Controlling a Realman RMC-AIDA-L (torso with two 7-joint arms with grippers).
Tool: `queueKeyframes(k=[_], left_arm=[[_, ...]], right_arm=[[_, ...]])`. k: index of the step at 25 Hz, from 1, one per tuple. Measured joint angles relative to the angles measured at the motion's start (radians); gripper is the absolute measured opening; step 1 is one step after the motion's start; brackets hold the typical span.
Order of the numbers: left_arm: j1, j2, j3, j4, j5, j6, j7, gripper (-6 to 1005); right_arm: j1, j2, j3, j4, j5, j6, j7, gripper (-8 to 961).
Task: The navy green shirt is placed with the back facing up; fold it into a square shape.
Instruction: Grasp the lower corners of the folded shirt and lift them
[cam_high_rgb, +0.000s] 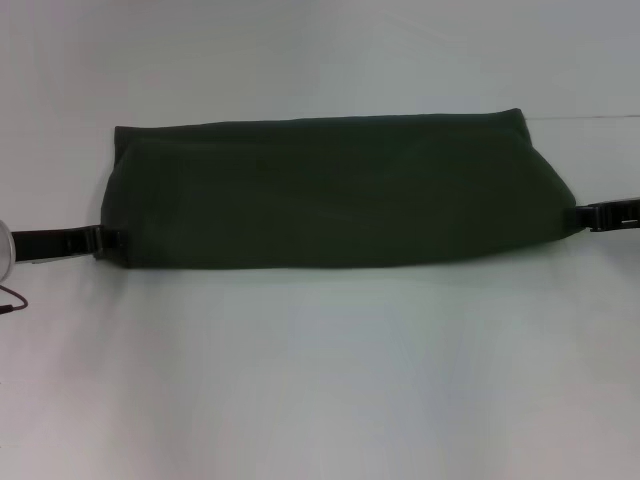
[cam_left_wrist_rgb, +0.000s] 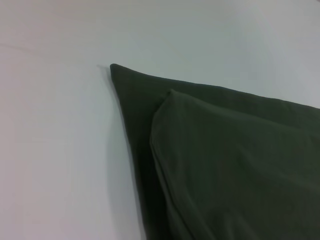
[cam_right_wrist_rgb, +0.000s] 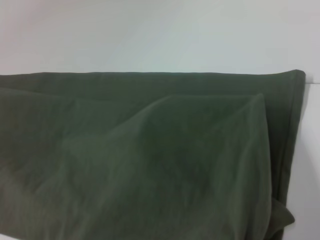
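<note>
No text, label, brand, number or sign can be read in any view. The shirt (cam_high_rgb: 340, 190) shows only plain dark green cloth, with no lettering on the side that faces up.
</note>
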Motion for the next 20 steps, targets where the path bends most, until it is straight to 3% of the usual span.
queueKeyframes(k=[5,10,16,20], left_arm=[[0.0,-0.001,0.0,0.0,0.0,0.0,0.001,211],[-0.007,-0.001,0.006,-0.015,0.002,-0.013,0.004,217],[-0.015,0.001,0.011,-0.026,0.005,-0.016,0.003,81],[-0.015,0.003,0.011,-0.024,0.005,-0.016,0.003,67]], right_arm=[[0.0,0.0,0.0,0.001,0.0,0.004,0.0,7],[-0.002,0.003,0.0,0.003,0.0,0.012,0.0,7],[0.001,0.004,0.0,0.004,0.0,0.017,-0.001,6],[0.001,0.005,0.0,0.004,0.0,0.018,-0.003,6]])
